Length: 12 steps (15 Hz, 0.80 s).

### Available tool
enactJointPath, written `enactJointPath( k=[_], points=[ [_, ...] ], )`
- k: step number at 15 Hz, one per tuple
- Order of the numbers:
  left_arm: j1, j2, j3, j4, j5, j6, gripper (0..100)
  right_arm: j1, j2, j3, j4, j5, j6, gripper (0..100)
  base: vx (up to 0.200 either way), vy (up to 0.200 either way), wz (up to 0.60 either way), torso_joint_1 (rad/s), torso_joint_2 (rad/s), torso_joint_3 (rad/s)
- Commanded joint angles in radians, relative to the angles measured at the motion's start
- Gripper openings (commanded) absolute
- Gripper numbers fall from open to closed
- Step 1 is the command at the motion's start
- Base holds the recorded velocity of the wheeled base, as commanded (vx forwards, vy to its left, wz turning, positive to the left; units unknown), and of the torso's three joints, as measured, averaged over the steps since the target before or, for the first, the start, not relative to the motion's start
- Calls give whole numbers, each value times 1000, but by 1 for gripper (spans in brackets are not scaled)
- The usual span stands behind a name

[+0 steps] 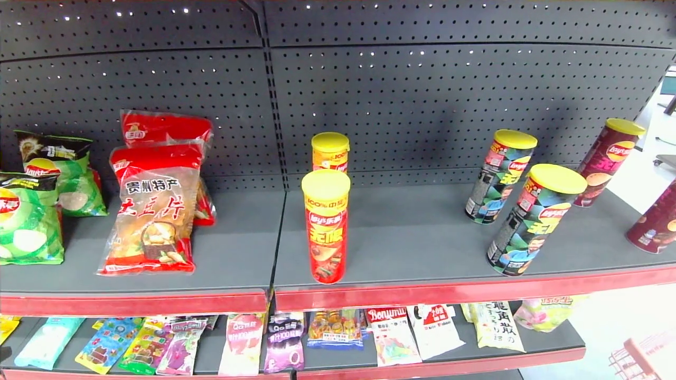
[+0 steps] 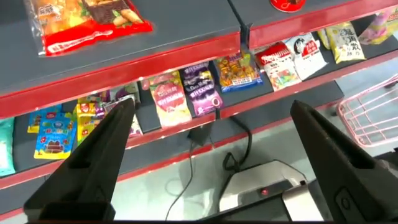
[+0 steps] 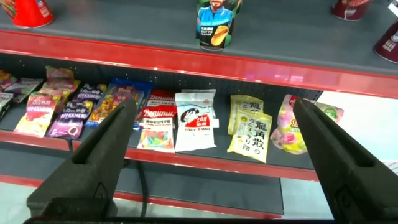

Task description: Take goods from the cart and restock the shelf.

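In front of me the upper shelf (image 1: 412, 237) carries 6 tall chip cans. 2 red ones with yellow lids stand one behind the other near the middle, the front can (image 1: 326, 227) at the shelf's red lip and the rear can (image 1: 330, 150) against the pegboard back (image 1: 422, 95). To the right are 2 patterned cans (image 1: 533, 219), then 2 dark red cans (image 1: 607, 161) out at the end. On the left are 2 red snack bags (image 1: 153, 216), the front one leaning on the other, and 2 green chip bags (image 1: 26, 221) beside them. A wide bare stretch of board lies between the red cans and the patterned ones. The lower shelf (image 1: 554, 343) holds a row of small candy packets (image 1: 393, 338) lying flat. The pink wire cart (image 1: 634, 359) sits low at my right, past the shelf's end. My left gripper (image 2: 212, 104) hangs low before the lower shelf, pointing at the packets, its fingers spread wide apart, with the cart (image 2: 367, 112) off to its side. My right gripper (image 3: 214, 101) is held the same way farther right, fingers wide apart, facing a white packet (image 3: 196, 121) and yellow packets (image 3: 249, 127).
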Motion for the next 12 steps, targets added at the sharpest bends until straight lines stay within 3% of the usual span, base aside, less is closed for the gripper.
enactJointPath(
  k=[1,4,8,12],
  points=[
    [0,-4,0,0,1,0,100,0,-12,0,0,0,0,100,0,0,0,0,0,0],
    [0,-15,0,0,1,5,100,-3,-12,0,0,-3,-1,100,0,0,0,0,0,0],
    [0,-36,1,2,2,40,100,-1,-13,1,1,-2,2,100,0,0,0,0,0,0],
    [0,-39,3,2,5,38,100,-1,-13,0,0,-2,2,100,0,-200,0,0,2,6]
  ],
)
